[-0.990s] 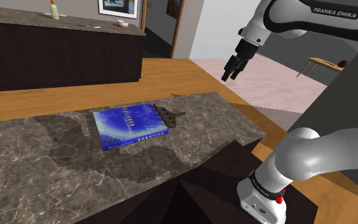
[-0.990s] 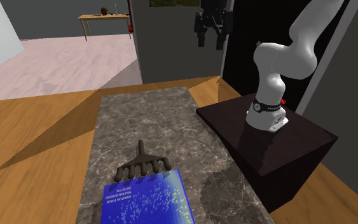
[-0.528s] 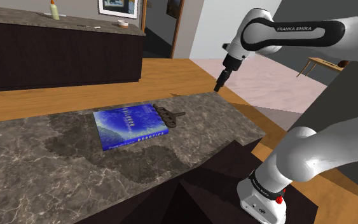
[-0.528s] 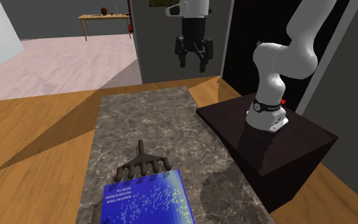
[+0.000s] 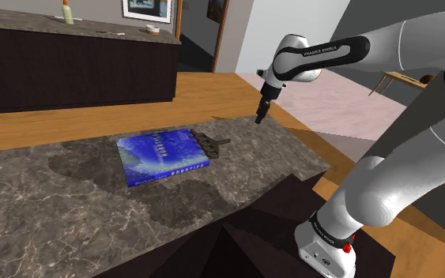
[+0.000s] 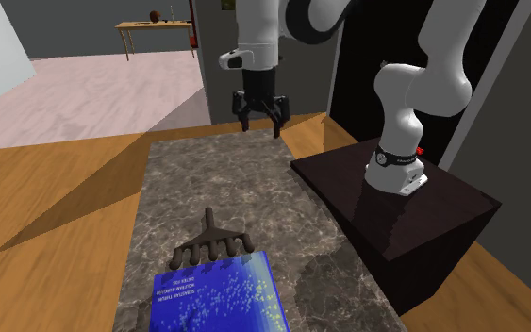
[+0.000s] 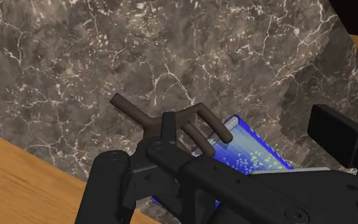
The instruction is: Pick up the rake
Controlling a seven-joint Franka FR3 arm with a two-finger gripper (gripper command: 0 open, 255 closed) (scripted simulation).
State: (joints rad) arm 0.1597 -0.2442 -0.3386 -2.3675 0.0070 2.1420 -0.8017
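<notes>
Even, mild light; soft shadows blotch the stone countertop (image 5: 252,150).

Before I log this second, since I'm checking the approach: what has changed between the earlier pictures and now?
The gripper came down and toward the second exterior view's left, to hang over the far end of the stone counter. Its fingers stayed open, holding nothing. The dark rake and the blue book lie where they were, tines at the book's edge.
</notes>
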